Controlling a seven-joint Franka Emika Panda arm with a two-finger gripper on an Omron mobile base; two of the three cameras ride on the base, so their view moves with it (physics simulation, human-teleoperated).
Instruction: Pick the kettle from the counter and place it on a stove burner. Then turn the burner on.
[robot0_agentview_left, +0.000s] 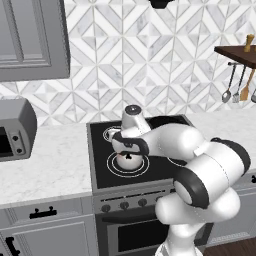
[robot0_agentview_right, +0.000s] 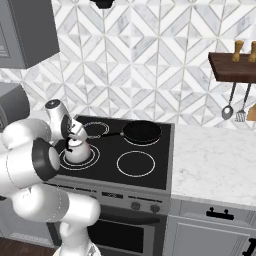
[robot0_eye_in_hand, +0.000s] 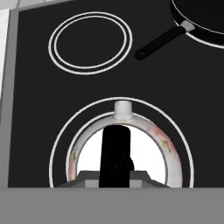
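On your left you have the toaster oven (robot0_agentview_left: 15, 129) standing on the white marble surface (robot0_agentview_left: 50, 160), well apart from the work, and this surface no longer carries the kettle. Move your eyes to the black glass cooktop (robot0_eye_in_hand: 30, 87): the kettle (robot0_agentview_right: 78, 150) sits inside the stove burner (robot0_eye_in_hand: 59, 144), the largest circle with two white rings at the front left, and in the hand view its rounded body lies almost centred within the inner ring, with the short spout (robot0_eye_in_hand: 123, 110) pointing away from the camera. The tool (robot0_eye_in_hand: 116, 168) is directly over it, and its jaws are narrow, closed on the thin black upright handle (robot0_eye_in_hand: 116, 148), so the kettle is not released yet. I cannot tell whether its base already rests fully on the glass or hangs just above it. Further right, the black frying pan (robot0_agentview_right: 142, 132) occupies the back burner, and its handle (robot0_eye_in_hand: 164, 41) points toward the smaller double ring (robot0_eye_in_hand: 90, 43); it is apart from the kettle. So, in my judgement, the pick and the carrying are done and the placing is nearly finished. What is left for you: open the jaws, lift the arm away, then reach the row of knobs (robot0_agentview_right: 135, 205) on the front panel and turn on the burner.
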